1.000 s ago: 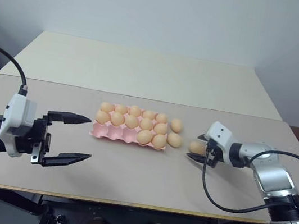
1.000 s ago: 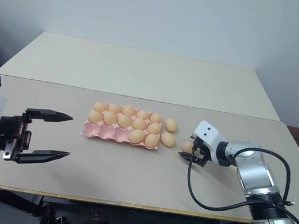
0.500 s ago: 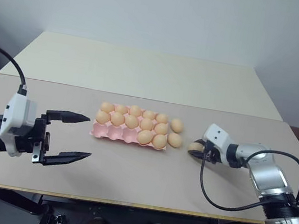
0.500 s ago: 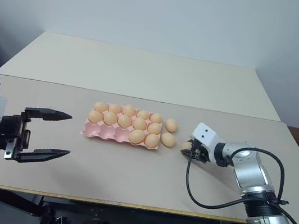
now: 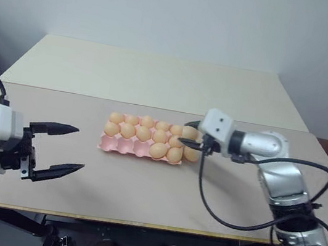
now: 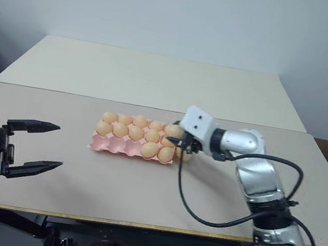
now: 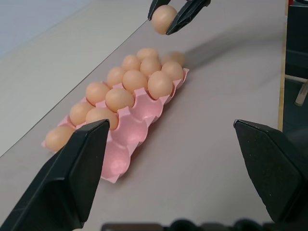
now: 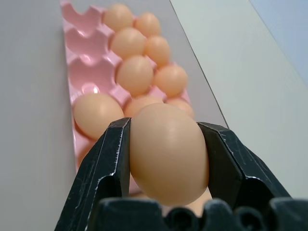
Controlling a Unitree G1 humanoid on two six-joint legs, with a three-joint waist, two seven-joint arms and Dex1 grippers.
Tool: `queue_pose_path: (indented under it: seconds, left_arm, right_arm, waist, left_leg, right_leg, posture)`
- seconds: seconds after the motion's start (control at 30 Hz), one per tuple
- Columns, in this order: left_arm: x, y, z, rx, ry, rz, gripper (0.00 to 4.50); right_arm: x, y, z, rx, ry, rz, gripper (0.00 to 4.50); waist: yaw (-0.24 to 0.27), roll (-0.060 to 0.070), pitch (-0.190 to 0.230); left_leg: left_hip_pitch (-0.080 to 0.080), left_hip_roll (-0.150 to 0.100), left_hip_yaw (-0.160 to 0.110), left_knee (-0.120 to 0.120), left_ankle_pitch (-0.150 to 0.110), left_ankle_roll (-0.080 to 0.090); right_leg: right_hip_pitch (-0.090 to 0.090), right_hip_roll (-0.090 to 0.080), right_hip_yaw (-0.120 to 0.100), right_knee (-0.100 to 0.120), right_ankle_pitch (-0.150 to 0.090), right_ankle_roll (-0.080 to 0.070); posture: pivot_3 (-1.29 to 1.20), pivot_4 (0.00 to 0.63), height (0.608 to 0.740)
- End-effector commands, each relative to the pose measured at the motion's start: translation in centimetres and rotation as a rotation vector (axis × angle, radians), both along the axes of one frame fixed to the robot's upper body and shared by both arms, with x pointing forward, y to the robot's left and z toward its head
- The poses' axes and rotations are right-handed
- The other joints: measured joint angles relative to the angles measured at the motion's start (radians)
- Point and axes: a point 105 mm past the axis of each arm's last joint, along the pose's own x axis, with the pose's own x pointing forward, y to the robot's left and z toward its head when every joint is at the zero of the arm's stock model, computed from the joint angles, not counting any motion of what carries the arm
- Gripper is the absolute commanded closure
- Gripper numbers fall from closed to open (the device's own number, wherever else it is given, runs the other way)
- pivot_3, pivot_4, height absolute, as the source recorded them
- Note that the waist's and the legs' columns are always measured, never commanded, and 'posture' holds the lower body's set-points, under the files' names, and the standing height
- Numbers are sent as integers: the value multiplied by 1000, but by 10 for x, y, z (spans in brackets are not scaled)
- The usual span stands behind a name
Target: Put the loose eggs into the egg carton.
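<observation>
R gripper (image 8: 166,159) squeezes one egg (image 8: 168,151) over carton (image 5: 124,146) at 3 o'clock end — to drop it in. L gripper (image 5: 63,147) wide open.

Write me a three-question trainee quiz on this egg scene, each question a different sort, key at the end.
1. True or false: the right hand is shut on an egg.
2. Which row of the pink carton has empty cups? A) the row nearest the robot B) the far row
3. Fill in: the left hand is ____ and holds nothing.

Key: 1 true; 2 A; 3 open
</observation>
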Motion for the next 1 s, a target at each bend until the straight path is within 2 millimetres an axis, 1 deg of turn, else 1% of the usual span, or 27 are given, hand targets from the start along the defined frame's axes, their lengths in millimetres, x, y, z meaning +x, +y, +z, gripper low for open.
queue_pose_path:
  seconds: [0.03, 0.13, 0.2, 0.3, 0.43, 0.5, 0.57, 0.6, 0.67, 0.7, 0.87, 1.0]
  left_arm:
    - [0, 4, 5, 27, -34, 29, 0]
    - [-1, 3, 4, 25, -39, 34, 0]
    - [-3, 2, 3, 21, -42, 41, 0]
    - [-6, 2, 3, 19, -46, 52, 0]
    - [-9, 3, 3, 17, -52, 66, 0]
    - [-10, 2, 3, 14, -56, 66, 0]
    - [-10, 2, 4, 10, -58, 66, 0]
    - [-10, 1, 4, 10, -59, 66, 0]
    - [-10, 1, 4, 9, -60, 65, 0]
    - [-10, 1, 4, 9, -61, 63, 0]
    - [-8, 1, 5, 11, -64, 58, 0]
    - [-7, -4, 8, 1, -75, 18, 0]
  right_arm:
    - [2, 27, 9, 19, -57, 64, 2505]
    - [7, 47, 1, 24, -33, 99, 2505]
    - [9, 57, -6, 16, -14, 114, 2505]
    - [10, 65, -16, -7, 7, 145, 2505]
    - [10, 69, -21, -14, 23, 173, 2505]
    - [9, 72, -25, -26, 23, 187, 1806]
    - [9, 74, -26, -22, 28, 192, 1260]
    - [10, 75, -25, -22, 17, 192, 854]
    - [10, 75, -23, -19, 5, 187, 208]
    - [11, 75, -21, -19, -14, 183, 27]
    - [9, 69, -12, -15, -51, 178, 27]
    - [-3, 44, 8, 27, -72, 153, 27]
  waist:
    - [0, 0, 0]
    - [2, 0, 0]
    - [1, 0, 0]
    - [1, 0, 0]
    - [-1, 0, 0]
    - [-1, 0, 0]
    - [-2, 0, 0]
    - [-3, 0, 0]
    - [-3, 0, 0]
    - [-3, 0, 0]
    - [-3, 0, 0]
    - [4, 1, 0]
  left_leg:
    - [0, 0, 0, 0, 0, 0]
    - [0, 0, 0, 0, 0, 0]
    - [-1, 0, 0, 0, 0, 0]
    - [-1, 0, 0, 0, 0, 0]
    - [-1, 0, 0, 0, 0, 0]
    - [-1, 1, 0, 0, 0, 0]
    - [0, 1, 0, 0, 0, 0]
    - [0, 1, 0, 0, 0, 0]
    - [-1, 1, 0, 0, 0, 0]
    - [-1, 1, 0, 0, 0, 0]
    - [-1, 1, 0, 0, 0, 0]
    - [-1, 1, 0, 0, 0, -1]
  right_leg:
    - [0, 0, 0, 0, 1, -1]
    - [0, 0, 0, 0, 2, -4]
    - [0, 0, -1, 0, 3, -5]
    - [0, 0, -1, 0, 3, -5]
    - [0, 0, -1, 0, 3, -6]
    - [0, 0, -1, 0, 3, -5]
    - [0, 0, -1, 1, 3, -5]
    - [0, 0, -2, 1, 3, -5]
    - [0, 0, -2, 1, 3, -5]
    - [0, 0, -2, 1, 3, -5]
    - [-1, 0, -2, 0, 3, -5]
    - [-1, 0, -2, 0, 3, -5]
  posture:
    - [0, 150, 740]
    - [0, 150, 740]
    - [0, 150, 740]
    - [0, 150, 740]
    - [0, 150, 740]
    - [0, 150, 740]
    - [0, 150, 740]
    - [0, 150, 740]
    - [0, 150, 740]
    - [0, 150, 740]
    - [0, 150, 740]
    - [0, 150, 740]
